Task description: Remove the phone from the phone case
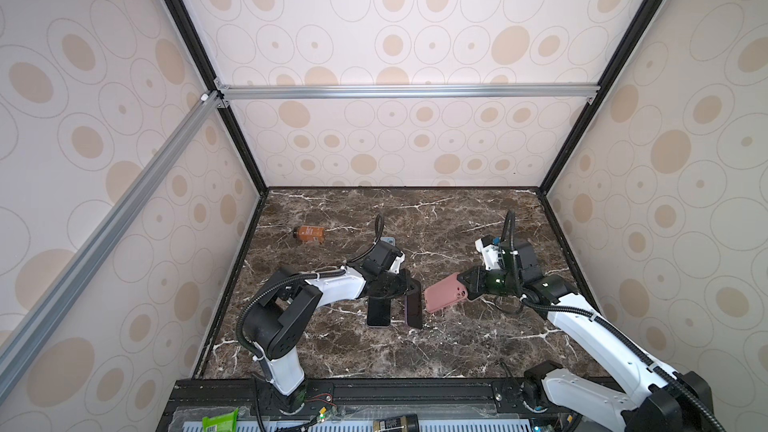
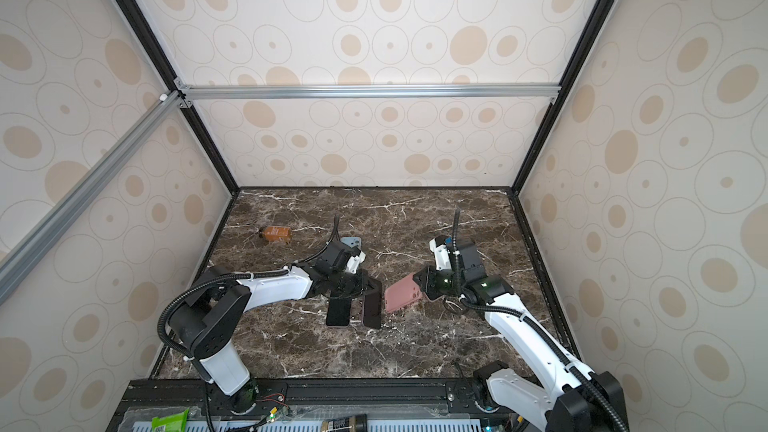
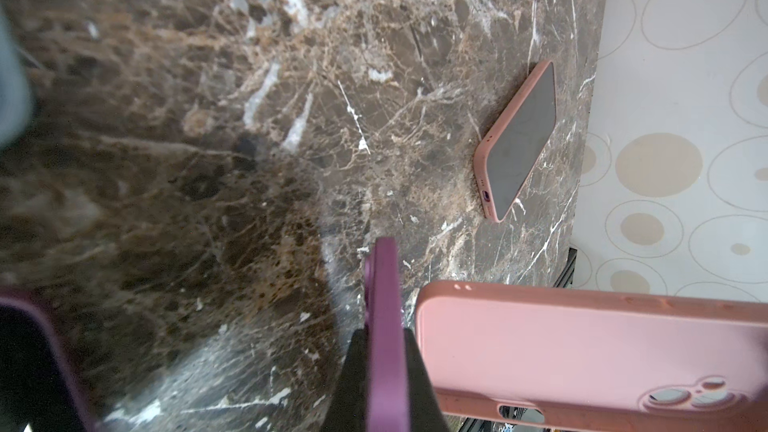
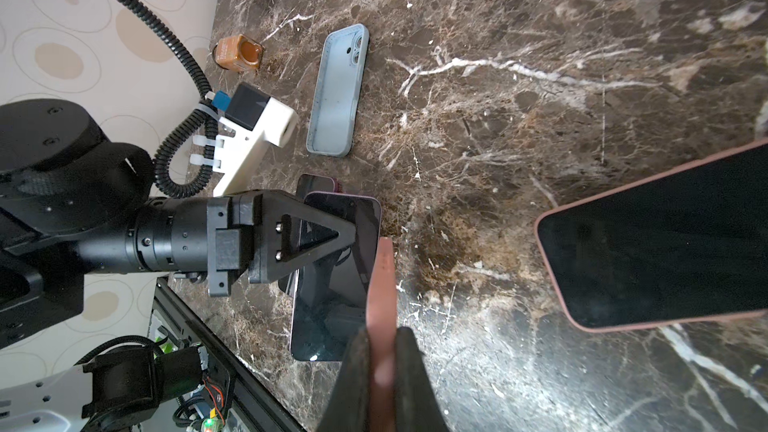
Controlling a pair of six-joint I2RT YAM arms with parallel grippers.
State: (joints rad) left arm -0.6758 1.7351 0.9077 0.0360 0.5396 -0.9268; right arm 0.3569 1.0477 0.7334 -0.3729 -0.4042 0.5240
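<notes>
Over by the right-hand wall, on the bench (image 3: 291, 76), the pink-cased phone (image 4: 652, 243) lies flat with its dark screen up and a thin pink rim all round. Its long axis runs slantwise, more toward that wall than along it, and the top views seem to hide it behind the right arm. It sits off to the side of the right end effector (image 4: 382, 334), not ahead of its fingers, and much nearer that arm than the left. Both are occupied: the right one is clamped on the edge of a second pink case (image 1: 445, 293), and the left end effector (image 3: 384, 336) on a purple case (image 3: 382, 276), beside a bare phone (image 1: 378, 311)
</notes>
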